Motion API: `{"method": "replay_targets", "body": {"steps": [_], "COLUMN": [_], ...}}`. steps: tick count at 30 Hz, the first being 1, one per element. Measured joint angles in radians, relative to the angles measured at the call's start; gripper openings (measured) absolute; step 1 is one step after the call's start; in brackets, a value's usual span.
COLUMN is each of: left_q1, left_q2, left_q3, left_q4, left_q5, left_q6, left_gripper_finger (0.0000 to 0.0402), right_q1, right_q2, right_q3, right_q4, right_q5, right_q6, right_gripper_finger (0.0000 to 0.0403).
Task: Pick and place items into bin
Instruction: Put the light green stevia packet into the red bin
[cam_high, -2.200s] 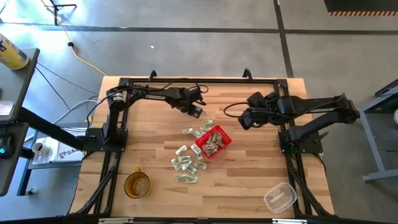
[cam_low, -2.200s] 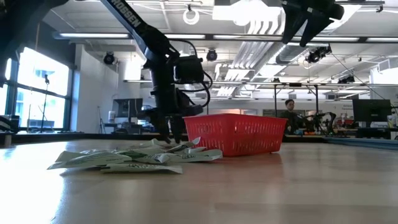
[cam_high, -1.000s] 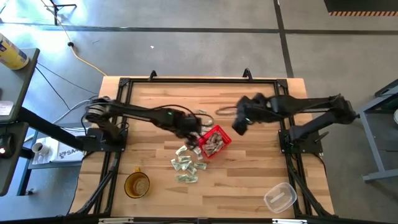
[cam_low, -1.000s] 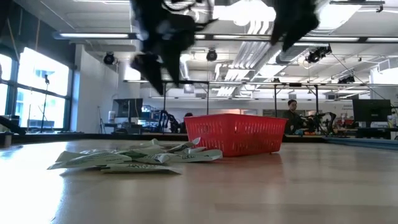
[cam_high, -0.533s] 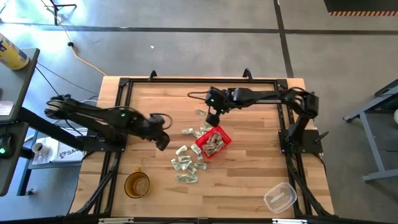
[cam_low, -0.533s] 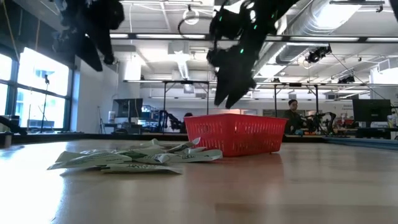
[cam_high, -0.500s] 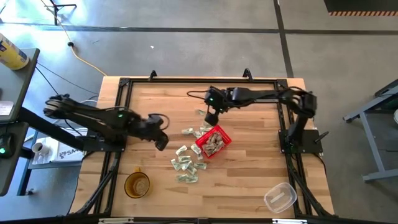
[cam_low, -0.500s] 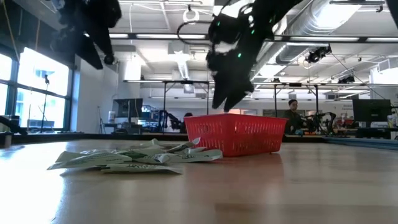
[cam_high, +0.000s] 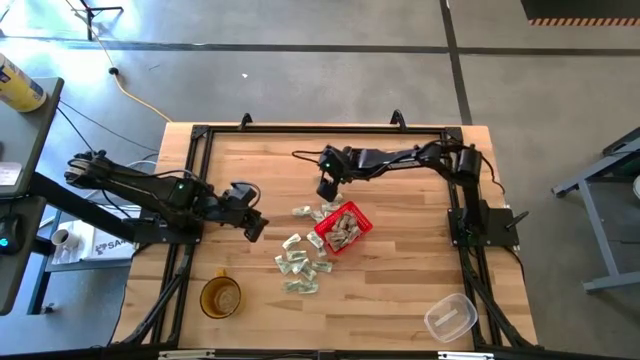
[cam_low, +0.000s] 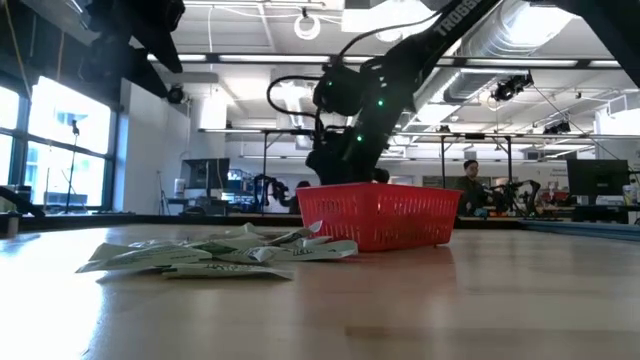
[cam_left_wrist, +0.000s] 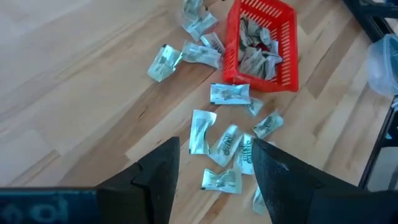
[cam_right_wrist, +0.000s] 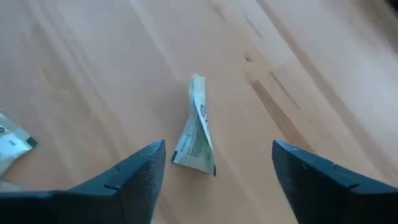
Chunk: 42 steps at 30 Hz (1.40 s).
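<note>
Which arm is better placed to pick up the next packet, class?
Probably the right: its open tool hangs just above a lone packet near the red basket. The left tool, also open, sits off to the side, away from the packets.

Right gripper (cam_high: 325, 190) reaches low over the table, jaws apart; left gripper (cam_high: 254, 226) hovers, jaws spread

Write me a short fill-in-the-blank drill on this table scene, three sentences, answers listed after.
1. The packets already collected lie in the ____ basket.
2. The right end effector is open over a single ____ on the wood.
3. Seen from above, the amber cup stands on the same side of the table as the ____ arm, whose end effector is open.

Missing words: red; packet; left
</note>
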Motion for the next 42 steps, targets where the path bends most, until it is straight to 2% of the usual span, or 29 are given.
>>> {"method": "replay_targets", "body": {"steps": [9,19,21,25,29,32,38,40,42], "left_q1": [0.0,0.0,0.0,0.0,0.0,0.001,0.007,0.028,0.057], "left_q2": [0.0,0.0,0.0,0.0,0.003,0.018,0.099,0.143,0.188], "left_q3": [0.0,0.0,0.0,0.0,0.0,0.0,0.0,0.0,0.0], "left_q4": [0.002,0.016,0.016,0.019,0.036,0.037,0.043,0.075,0.134], "left_q5": [-0.025,-0.05,-0.051,-0.066,-0.08,-0.085,-0.102,-0.087,-0.044], "left_q6": [0.0,-0.018,-0.028,-0.036,-0.036,-0.036,-0.035,-0.033,-0.003], "left_gripper_finger": [0.0232,0.0232,0.0232,0.0232,0.0232,0.0232,0.0232,0.0232,0.0232], "right_q1": [-0.033,-0.03,-0.03,-0.026,-0.014,0.004,0.091,0.13,0.177], "right_q2": [0.029,0.068,0.066,0.062,0.019,-0.083,-0.307,-0.327,-0.323], "right_q3": [0.002,0.005,0.007,0.061,0.114,0.127,0.085,0.069,0.036], "right_q4": [-0.002,-0.007,-0.021,-0.151,-0.289,-0.376,-0.497,-0.554,-0.553], "right_q5": [-0.067,-0.096,-0.097,-0.094,-0.1,-0.14,-0.313,-0.401,-0.408], "right_q6": [0.014,0.01,0.012,-0.026,-0.055,-0.063,-0.049,-0.013,0.028], "right_gripper_finger": [0.0187,0.0132,0.0102,0.0016,0.0016,0.0003,0.0001,0.0005,0.0011]}}
